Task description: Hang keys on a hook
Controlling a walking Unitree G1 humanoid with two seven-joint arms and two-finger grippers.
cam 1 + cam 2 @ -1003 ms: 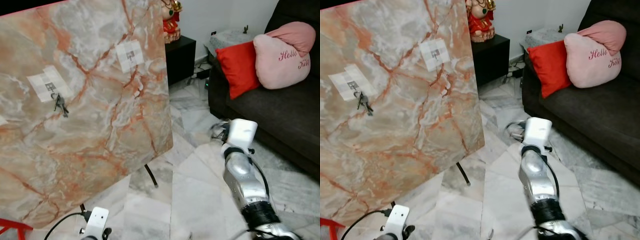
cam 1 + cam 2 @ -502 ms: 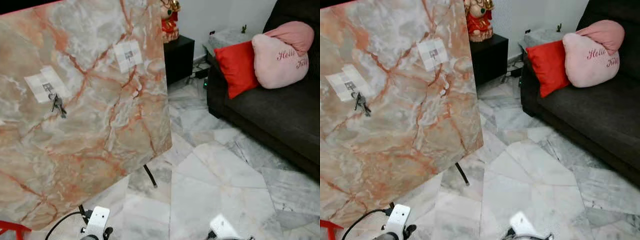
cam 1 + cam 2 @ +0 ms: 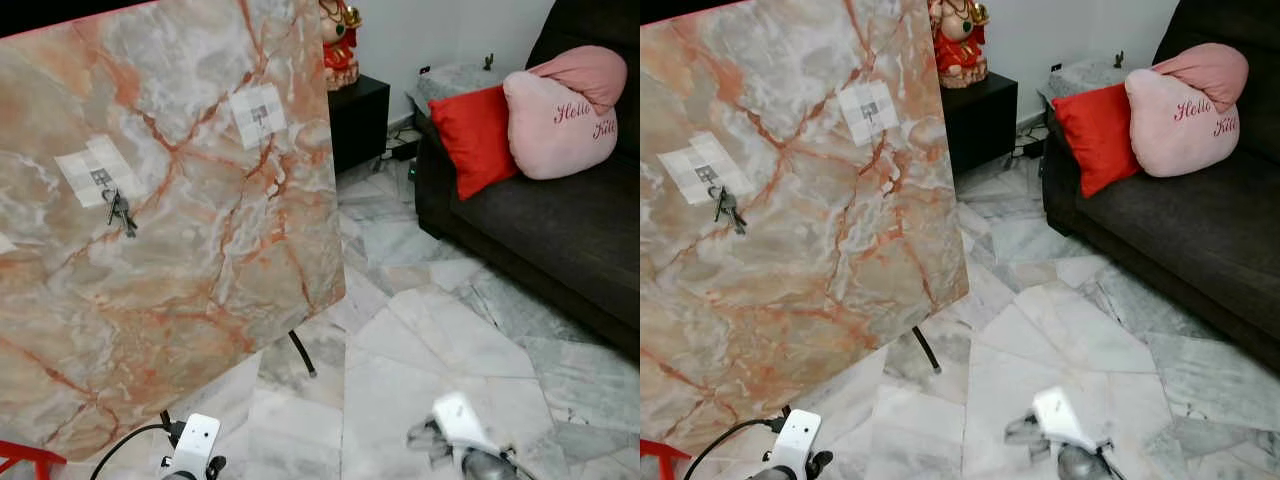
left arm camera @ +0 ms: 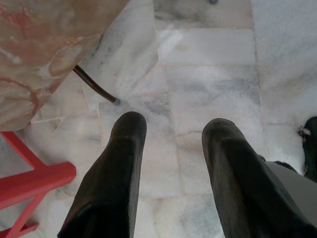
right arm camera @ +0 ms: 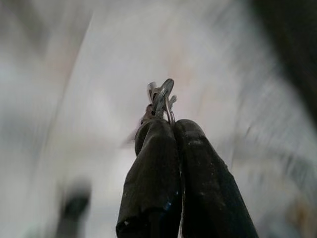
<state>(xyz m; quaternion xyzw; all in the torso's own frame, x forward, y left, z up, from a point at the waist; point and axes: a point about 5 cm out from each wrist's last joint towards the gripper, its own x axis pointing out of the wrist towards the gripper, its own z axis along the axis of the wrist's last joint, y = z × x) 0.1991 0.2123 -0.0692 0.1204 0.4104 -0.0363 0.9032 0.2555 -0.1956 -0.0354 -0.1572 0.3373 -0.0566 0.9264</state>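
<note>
A tilted marble board (image 3: 200, 250) carries two white patches, each with a small hook. A set of keys (image 3: 120, 212) hangs from the left hook (image 3: 100, 178); the right hook (image 3: 258, 110) is bare. My right gripper (image 5: 171, 125) is shut on another bunch of silver keys (image 5: 161, 96), which stick out past its fingertips. The right arm's white wrist (image 3: 455, 420) shows blurred, low over the floor and well below and right of the board. My left gripper (image 4: 171, 130) hangs open above the floor near the board's foot, nothing between its fingers.
A dark sofa (image 3: 560, 230) with a red cushion (image 3: 475, 135) and a pink pillow (image 3: 565, 110) stands on the right. A black cabinet (image 3: 360, 115) with a red figurine is behind the board. The board's thin leg (image 3: 302, 352) and a red frame (image 4: 29, 181) rest on the marble floor.
My right arm dropped from mid-height to the bottom edge of the picture and now shows slightly higher again, blurred. The board, hanging keys and left arm stay as they were.
</note>
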